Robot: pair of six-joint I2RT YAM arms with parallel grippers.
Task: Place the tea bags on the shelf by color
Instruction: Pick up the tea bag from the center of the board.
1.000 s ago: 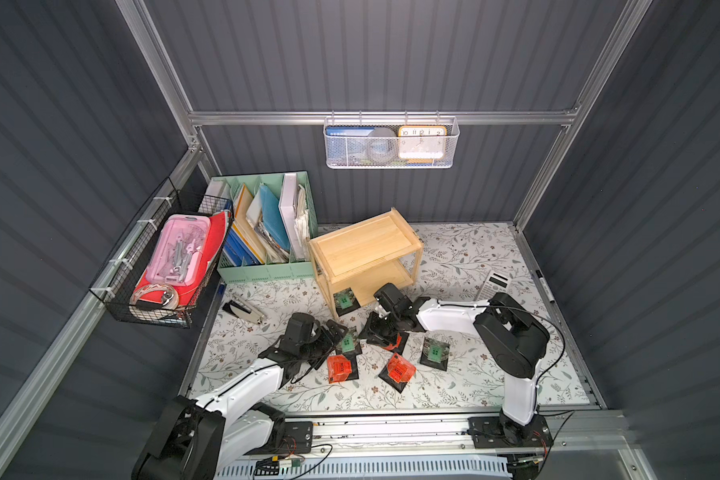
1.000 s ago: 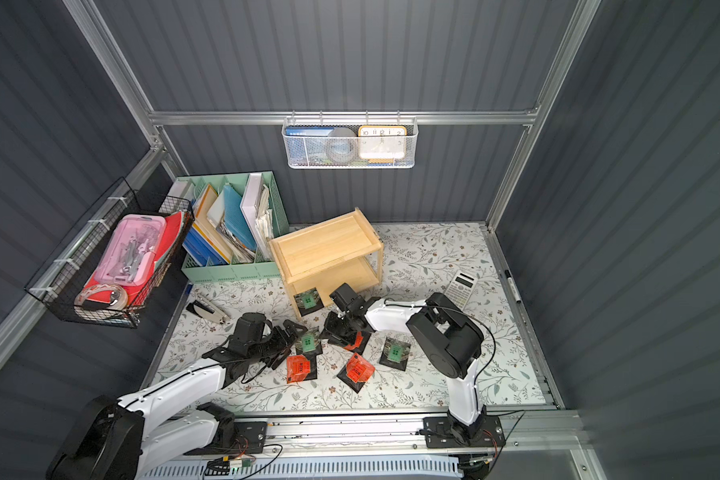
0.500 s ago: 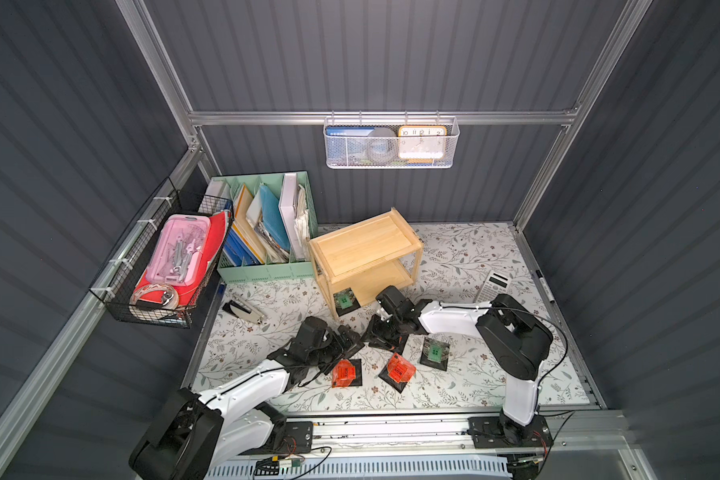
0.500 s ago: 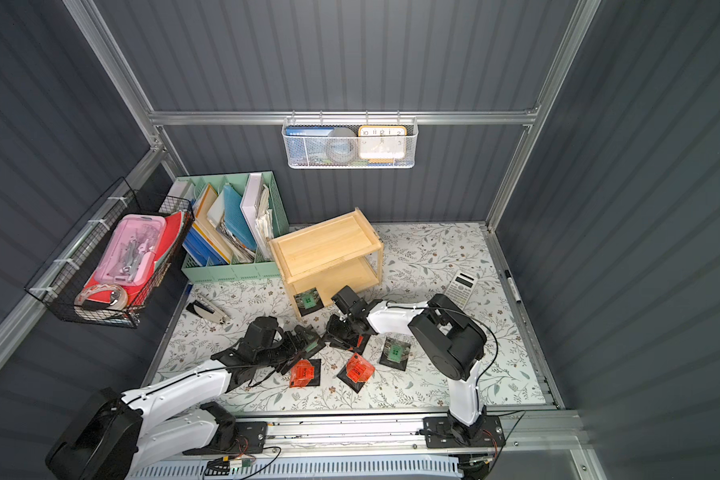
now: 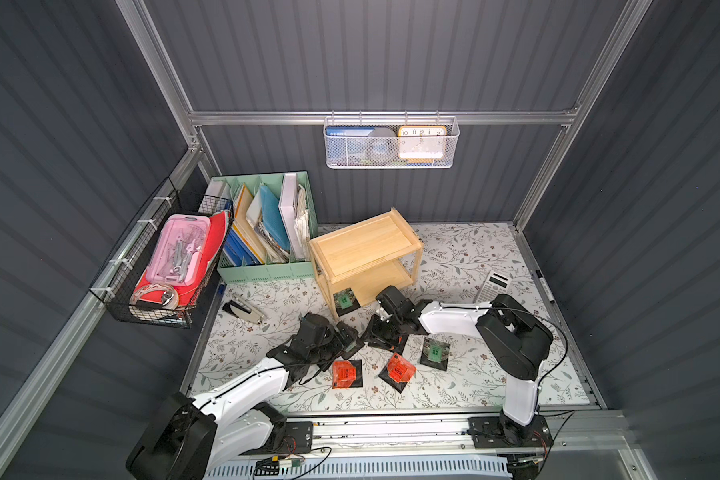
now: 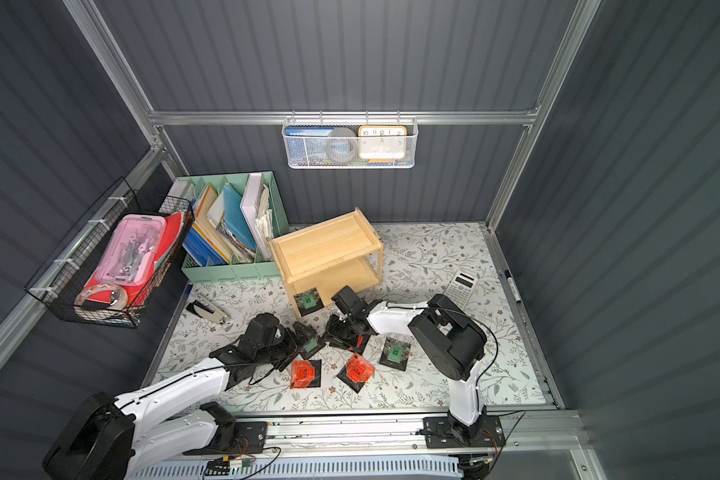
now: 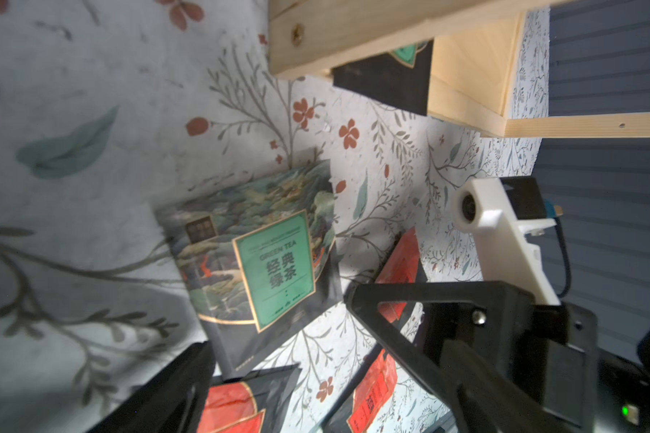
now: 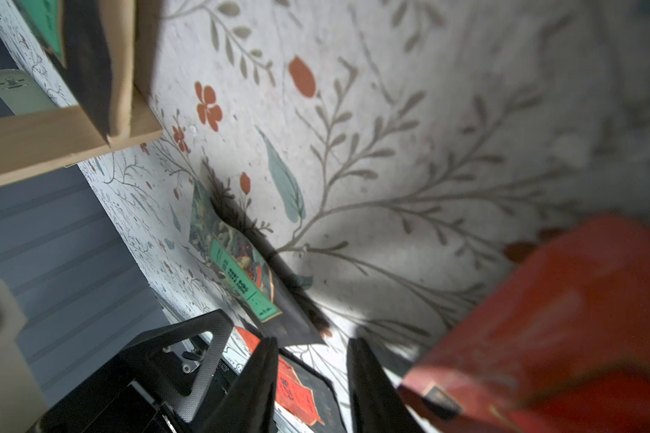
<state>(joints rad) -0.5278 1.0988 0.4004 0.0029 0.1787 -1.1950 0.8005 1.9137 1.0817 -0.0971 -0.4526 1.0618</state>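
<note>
The light wood shelf point(image 5: 366, 249) stands at the back middle of the floral mat, and a green tea bag point(image 5: 346, 300) leans at its lower front. My left gripper point(image 5: 350, 340) is open, its jaws straddling another green tea bag point(image 7: 263, 262) that lies flat on the mat. My right gripper point(image 5: 377, 332) is close beside it, jaws partly open with only mat between them. An orange-red tea bag point(image 8: 560, 318) lies just outside one of its fingers. Two more orange-red tea bags point(image 5: 346, 372) point(image 5: 400, 370) and a third green one point(image 5: 434, 352) lie nearer the front.
A mint-green file organizer point(image 5: 267, 249) stands left of the shelf. A stapler point(image 5: 242, 309) lies front left, a calculator point(image 5: 491, 286) and a pen point(image 5: 543, 286) at the right. A black wire basket point(image 5: 163, 270) hangs on the left wall, a white one point(image 5: 391, 143) on the back wall.
My left arm has reached toward the middle, and its open gripper now covers the green tea bag that lay in front of it. The right arm has hardly moved.
</note>
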